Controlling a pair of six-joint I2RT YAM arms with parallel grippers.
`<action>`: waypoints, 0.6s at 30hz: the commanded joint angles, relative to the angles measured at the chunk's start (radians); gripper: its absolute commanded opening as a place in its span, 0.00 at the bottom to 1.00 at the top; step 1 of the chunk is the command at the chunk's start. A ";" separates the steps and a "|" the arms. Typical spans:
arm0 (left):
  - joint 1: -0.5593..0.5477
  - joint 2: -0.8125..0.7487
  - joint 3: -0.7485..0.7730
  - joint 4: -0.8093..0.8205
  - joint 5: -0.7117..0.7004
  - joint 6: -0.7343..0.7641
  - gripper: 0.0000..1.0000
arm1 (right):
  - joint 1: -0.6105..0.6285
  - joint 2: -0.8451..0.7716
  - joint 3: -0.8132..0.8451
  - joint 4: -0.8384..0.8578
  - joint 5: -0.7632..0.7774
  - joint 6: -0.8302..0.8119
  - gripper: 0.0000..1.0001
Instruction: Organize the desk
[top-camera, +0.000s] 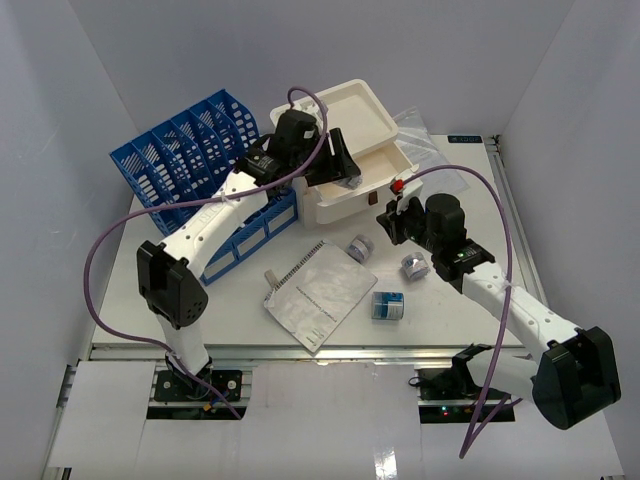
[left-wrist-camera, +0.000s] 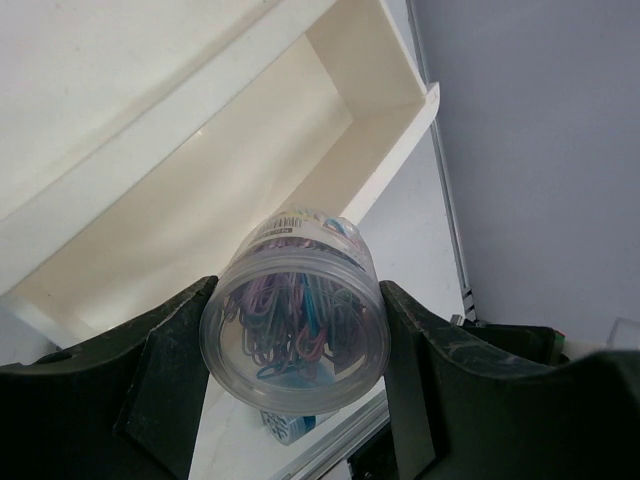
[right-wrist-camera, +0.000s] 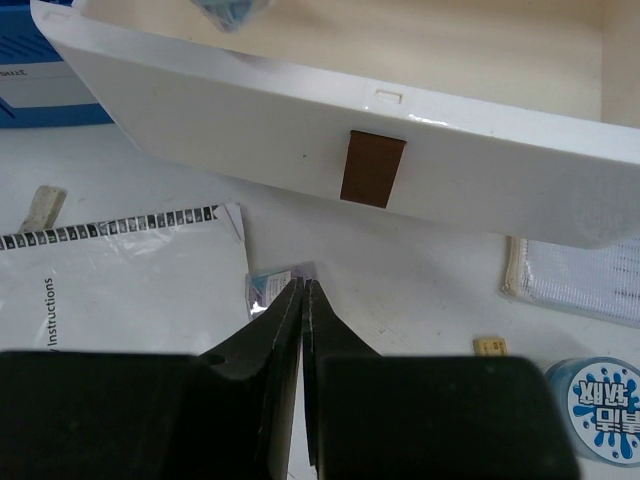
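Observation:
The desk (top-camera: 235, 305) is the wide white tabletop. At its back stands a white drawer box (top-camera: 350, 115) with its drawer (left-wrist-camera: 200, 200) pulled open. My left gripper (top-camera: 338, 165) hangs over that drawer, shut on a clear jar of coloured paper clips (left-wrist-camera: 295, 310) that sits between both fingers (left-wrist-camera: 175, 370). My right gripper (right-wrist-camera: 303, 290) is shut and empty, well above the desk, just in front of the drawer's front panel with its brown handle (right-wrist-camera: 373, 168). A small jar (right-wrist-camera: 268, 288) lies on the desk just beyond its fingertips.
A blue file rack (top-camera: 200, 170) stands at the back left. An instruction booklet (top-camera: 320, 292), two small jars (top-camera: 359, 248) (top-camera: 414, 266) and a small blue-and-white tub (top-camera: 387, 305) lie mid-desk. A clear plastic bag (top-camera: 430, 140) lies to the right of the drawer box.

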 joint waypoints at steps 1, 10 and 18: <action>-0.024 0.006 0.094 -0.097 -0.097 0.027 0.02 | -0.001 -0.021 -0.002 0.009 -0.002 -0.022 0.09; -0.026 0.040 0.206 -0.283 -0.284 0.057 0.08 | -0.002 -0.006 0.019 0.014 0.004 -0.011 0.11; -0.026 0.072 0.228 -0.331 -0.285 0.075 0.39 | -0.004 -0.008 0.028 0.014 0.018 -0.012 0.34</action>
